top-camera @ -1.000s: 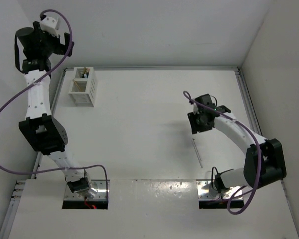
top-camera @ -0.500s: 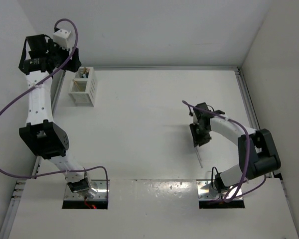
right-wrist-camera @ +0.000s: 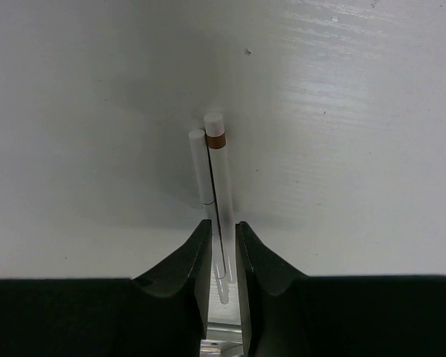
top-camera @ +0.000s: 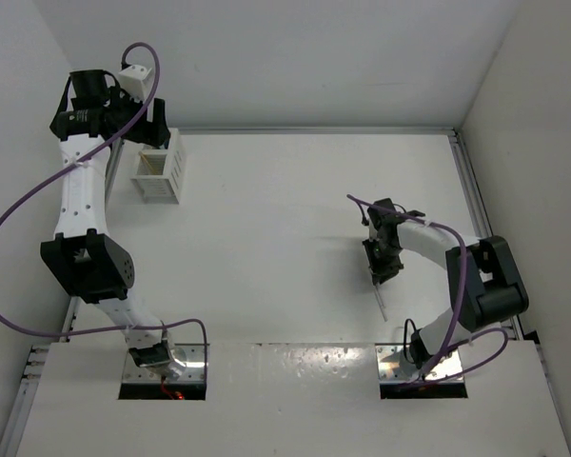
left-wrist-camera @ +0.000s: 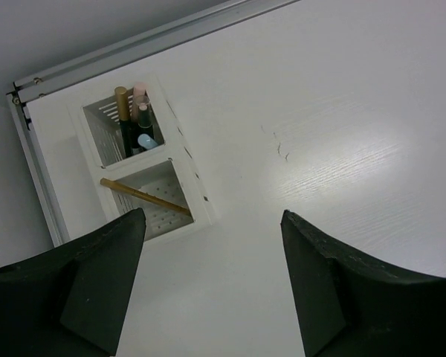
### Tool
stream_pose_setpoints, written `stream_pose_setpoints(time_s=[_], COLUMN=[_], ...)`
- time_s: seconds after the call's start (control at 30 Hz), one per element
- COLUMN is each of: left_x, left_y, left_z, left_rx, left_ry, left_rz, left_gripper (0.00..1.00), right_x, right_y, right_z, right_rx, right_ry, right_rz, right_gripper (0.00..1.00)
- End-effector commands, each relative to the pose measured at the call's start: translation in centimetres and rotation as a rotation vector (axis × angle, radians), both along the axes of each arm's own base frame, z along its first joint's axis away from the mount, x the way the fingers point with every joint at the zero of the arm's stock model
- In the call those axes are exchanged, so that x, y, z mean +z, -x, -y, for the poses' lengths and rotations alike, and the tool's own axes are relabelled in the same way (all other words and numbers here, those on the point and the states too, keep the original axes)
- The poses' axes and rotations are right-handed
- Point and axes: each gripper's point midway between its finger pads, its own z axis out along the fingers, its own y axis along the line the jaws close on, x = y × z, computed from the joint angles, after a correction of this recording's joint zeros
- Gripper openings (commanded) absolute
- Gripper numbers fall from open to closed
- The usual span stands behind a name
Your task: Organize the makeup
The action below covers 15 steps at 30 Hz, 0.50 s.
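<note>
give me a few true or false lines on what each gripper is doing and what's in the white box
1. The left gripper holds a stick. False: it is open with nothing in it, above the box.
2. The right gripper is slightly open just above two white sticks that lie on the table. True.
3. Both compartments of the box are empty. False: one holds several makeup pieces standing on end, the other a thin tan stick lying slantwise.
4. One white stick has a brown band near one end. True.
</note>
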Motion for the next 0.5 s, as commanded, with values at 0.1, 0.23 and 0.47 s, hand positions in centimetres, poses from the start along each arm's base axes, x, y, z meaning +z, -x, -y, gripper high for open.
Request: stream_pose_setpoints(time_s=[0.1,0.23,0.47], left_x=[0.5,0.5,0.4], left_y=[0.2,0.2,0.4], left_z=[0.5,0.7,0.9], left_rx=[0.007,-0.001,-0.008], left_ry=[0.026,0.031,0.038], left_rz=[0.004,0.005,-0.003], left_gripper=[0.79,0.79,0.79], right_x=[-0.2,-0.7,-1.0], right_y=[-1.2,-1.1,-1.7], right_z=[0.2,1.1,2.2], right_rx=[-0.029,-0.048,-0.061], right_ry=[0.012,0.058,0.123], right_rz=[0.031,0.015,-0.013], right_gripper=[0.19,0.19,0.19])
